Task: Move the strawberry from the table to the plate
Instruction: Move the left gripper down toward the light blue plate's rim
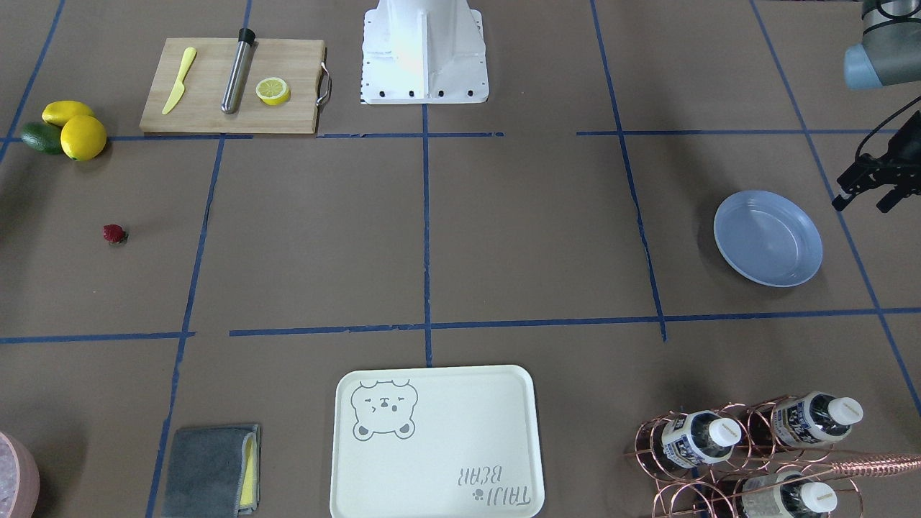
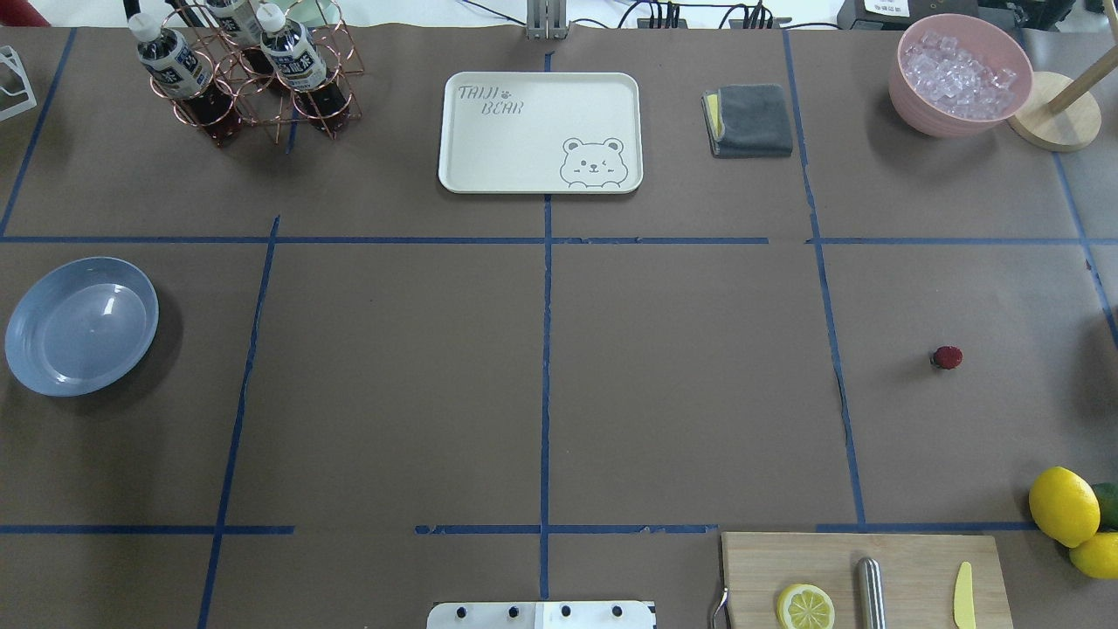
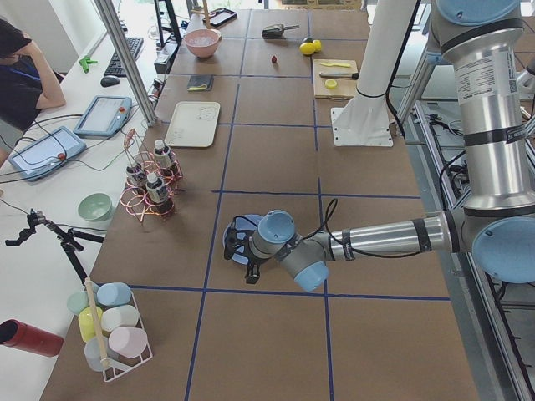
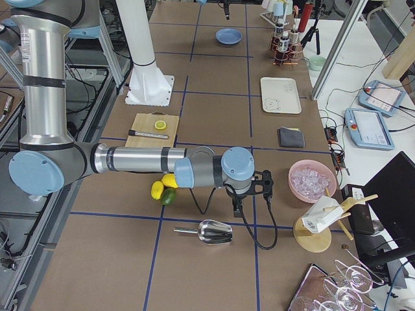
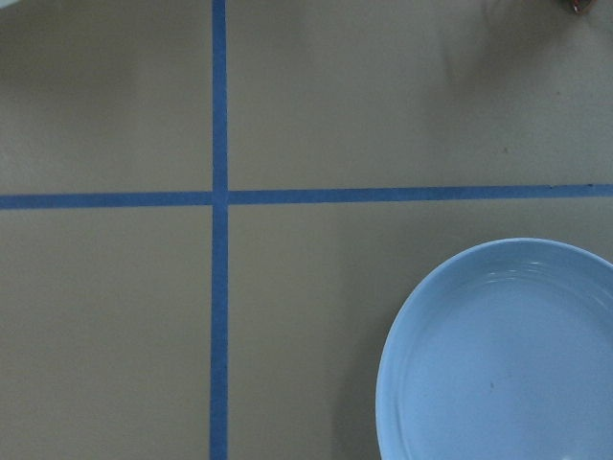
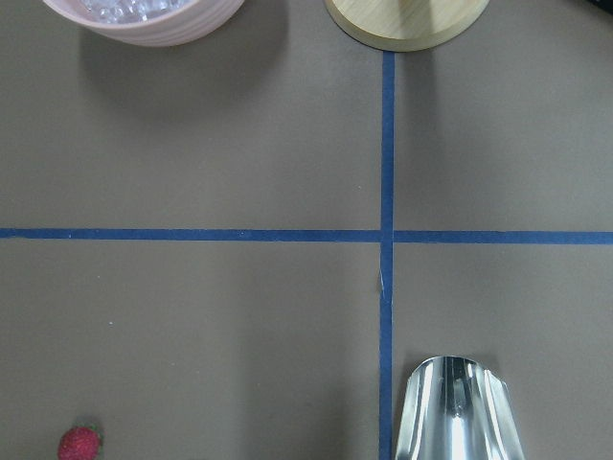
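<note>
Lying alone on the brown paper of the table (image 1: 540,230), the strawberry (image 1: 114,233) sat inside one taped grid square on the robot's right side. Its greenish top pointed away from the lemons (image 1: 83,137), which were grouped with a dark green fruit near the corner of the wooden cutting board (image 1: 209,108). The plate (image 1: 768,237) rested flat on the table at the opposite end, on the robot's left and well apart from the berry, with several blue tape lines between them.

The left gripper (image 1: 861,207) hung above the table just beside the plate's rim. In the front-facing view its two black fingers were spread apart - released, gripping nothing. The left wrist camera looked straight down on the plate's pale blue curve and a crossing of tape lines.

The right gripper (image 4: 237,208) showed only in the side view from the robot's right, at the end of the near arm. It was held above the table near a shiny metal scoop (image 6: 460,412). It was released, gripping nothing. Its wrist camera caught the strawberry at the lower left corner of the view - untouched on the paper - with the scoop off to the other side of a tape line.

A cream bear tray (image 1: 446,439) lay at the table's far edge from the robot.
</note>
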Available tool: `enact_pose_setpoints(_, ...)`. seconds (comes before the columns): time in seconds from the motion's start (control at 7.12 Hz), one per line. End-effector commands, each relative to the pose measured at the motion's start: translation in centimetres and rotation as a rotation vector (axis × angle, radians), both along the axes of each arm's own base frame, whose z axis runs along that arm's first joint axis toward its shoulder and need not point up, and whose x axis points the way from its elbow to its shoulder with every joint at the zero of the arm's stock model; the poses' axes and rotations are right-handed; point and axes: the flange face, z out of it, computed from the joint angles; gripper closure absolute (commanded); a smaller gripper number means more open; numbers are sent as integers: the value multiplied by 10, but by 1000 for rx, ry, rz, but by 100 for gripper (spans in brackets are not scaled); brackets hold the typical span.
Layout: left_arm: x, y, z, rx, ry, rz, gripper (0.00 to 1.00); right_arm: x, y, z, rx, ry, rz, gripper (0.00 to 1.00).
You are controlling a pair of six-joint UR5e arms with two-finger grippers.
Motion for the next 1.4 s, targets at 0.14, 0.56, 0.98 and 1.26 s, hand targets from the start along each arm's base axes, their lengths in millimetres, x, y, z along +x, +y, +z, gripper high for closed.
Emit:
enact_pose_setpoints(0.14, 38, -14, 4, -24, -29, -65, 3, 0, 0, -1, 0, -1, 1, 0)
enact_pose_setpoints(0.56, 58, -20, 19, 6, -40, -52, 6, 0, 0, -1, 0, -3, 1, 0)
enact_pose_setpoints(0.98, 66, -16, 24, -2, -44, -31, 30, 0, -1, -4, -1, -4, 6, 0)
enact_pose_setpoints(1.26, 65, -14, 25, 0, -44, -31, 68, 0, -1, -4, -1, -4, 6, 0)
